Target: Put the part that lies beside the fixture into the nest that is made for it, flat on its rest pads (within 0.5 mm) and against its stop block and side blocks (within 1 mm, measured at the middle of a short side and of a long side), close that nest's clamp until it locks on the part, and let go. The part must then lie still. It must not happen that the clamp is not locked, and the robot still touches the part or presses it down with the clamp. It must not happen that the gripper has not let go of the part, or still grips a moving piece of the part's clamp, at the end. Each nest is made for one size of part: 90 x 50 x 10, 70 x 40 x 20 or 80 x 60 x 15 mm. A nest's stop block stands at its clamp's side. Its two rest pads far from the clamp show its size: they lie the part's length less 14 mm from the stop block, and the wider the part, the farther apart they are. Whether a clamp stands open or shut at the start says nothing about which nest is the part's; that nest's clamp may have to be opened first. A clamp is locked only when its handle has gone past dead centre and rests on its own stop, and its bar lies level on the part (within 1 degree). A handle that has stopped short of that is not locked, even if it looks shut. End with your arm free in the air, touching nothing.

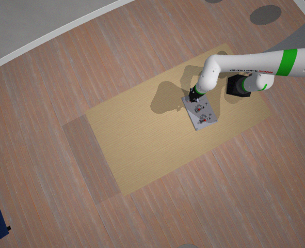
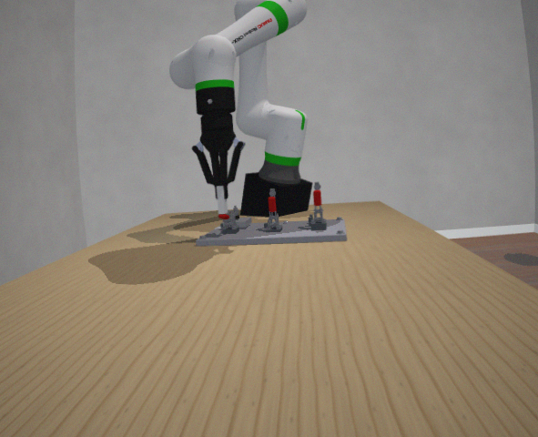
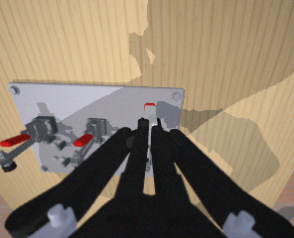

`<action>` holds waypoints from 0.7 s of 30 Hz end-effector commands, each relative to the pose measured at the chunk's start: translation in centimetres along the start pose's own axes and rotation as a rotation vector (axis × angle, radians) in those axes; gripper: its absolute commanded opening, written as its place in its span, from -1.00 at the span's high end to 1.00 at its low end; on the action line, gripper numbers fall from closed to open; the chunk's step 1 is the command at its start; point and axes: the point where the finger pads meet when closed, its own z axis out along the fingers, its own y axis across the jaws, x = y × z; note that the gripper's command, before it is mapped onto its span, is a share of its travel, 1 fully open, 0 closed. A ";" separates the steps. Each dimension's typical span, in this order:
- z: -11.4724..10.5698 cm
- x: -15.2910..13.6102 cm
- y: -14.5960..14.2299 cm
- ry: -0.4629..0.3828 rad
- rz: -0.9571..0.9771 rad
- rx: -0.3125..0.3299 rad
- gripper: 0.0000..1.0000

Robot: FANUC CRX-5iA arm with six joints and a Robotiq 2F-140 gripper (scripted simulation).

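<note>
There was one arm with one gripper (image 2: 221,186), and its fingers were pressed together. One grey fixture plate (image 2: 306,235) lay under it with three clamps. Two clamps (image 2: 272,208) (image 2: 317,204) stood left of the tool with red handles up. The third clamp (image 2: 231,219) sat right at the fingertips. A grey block (image 3: 169,111), maybe the part, lay on the plate just past the tips. The plate sat on a light wooden table (image 2: 306,329). The floor (image 1: 67,80) was brown planks and the walls (image 2: 400,94) were grey.

Red "FANUC" lettering, followed by small grey model text too blurred to be read, is carried on the white arm (image 2: 255,29).
</note>
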 end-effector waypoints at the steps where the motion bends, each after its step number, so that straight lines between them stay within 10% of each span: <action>1: 0.1 0.0 0.0 0.000 0.000 0.000 1.00; 21: 0.3 0.0 0.0 0.000 0.000 0.000 1.00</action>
